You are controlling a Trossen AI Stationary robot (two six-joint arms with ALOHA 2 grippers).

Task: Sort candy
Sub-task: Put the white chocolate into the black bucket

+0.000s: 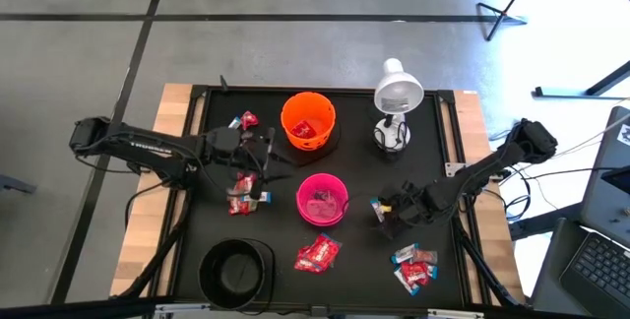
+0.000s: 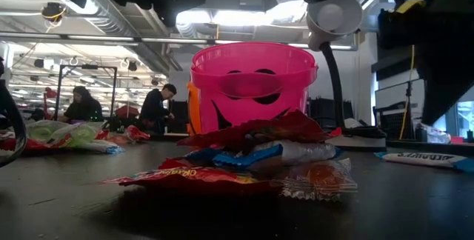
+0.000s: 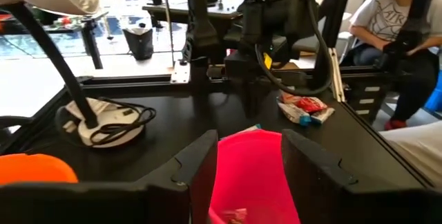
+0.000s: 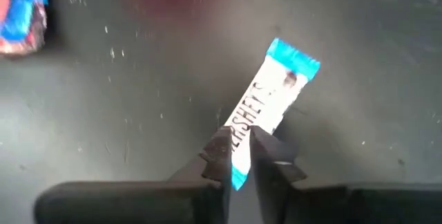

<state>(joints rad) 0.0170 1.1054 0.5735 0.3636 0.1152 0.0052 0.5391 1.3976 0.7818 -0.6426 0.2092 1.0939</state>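
The black table [image 1: 448, 142] fills the middle of the high view, with bare mat open at its lower right edge. At centre sits the pink bowl [image 1: 322, 199], above it the orange bowl [image 1: 308, 122], and at lower left the black bowl [image 1: 236, 270]. My left gripper [image 1: 258, 152] hangs left of centre, fingers apart. My right gripper [image 4: 239, 156], right of the pink bowl, is above a blue-and-white candy [image 4: 266, 110] reading "HERSHEY'S".
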